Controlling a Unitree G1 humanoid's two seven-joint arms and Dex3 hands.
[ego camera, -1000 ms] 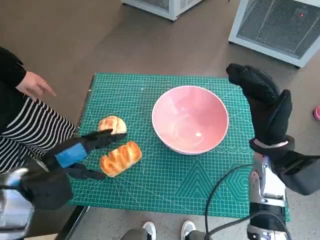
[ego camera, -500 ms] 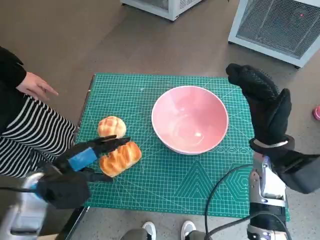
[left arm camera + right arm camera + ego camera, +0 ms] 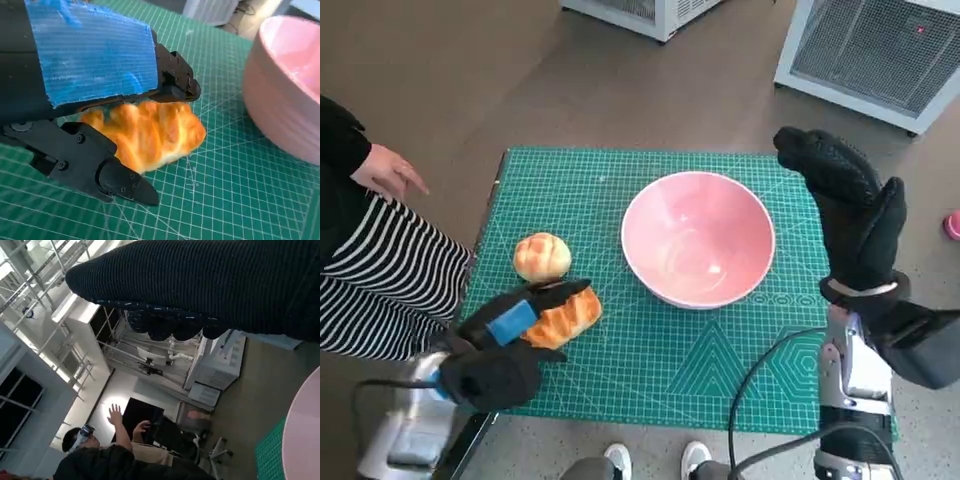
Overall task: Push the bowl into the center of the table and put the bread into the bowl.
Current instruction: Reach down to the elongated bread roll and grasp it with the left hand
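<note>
Bread, a long golden braided loaf, lies on the green cutting mat at about eight o'clock from the pink bowl, well apart from it. A second, round bun sits just beyond the loaf, near eleven o'clock of it. The bowl stands roughly mid-table, perhaps a little toward three o'clock.

The left hand is over the loaf's near end. In the left wrist view its fingers bracket the bread, one digit above and one below, parted; whether they press the crust yet I cannot tell, so I judge the hand open around the loaf, not gripping.

The right hand stands upright at three o'clock of the bowl, well higher than its rim, fingers together and holding nothing; it does not touch the bowl.

The loaf looks light and soft, with a glossy crust that could dent or slip under a hard pinch. A gentle hold across its short width, near the middle of its length, should keep it level. Gripped at one end, it would likely sag or rotate. The bowl looks rigid and smooth, so it should slide easily on the mat when pushed.
</note>
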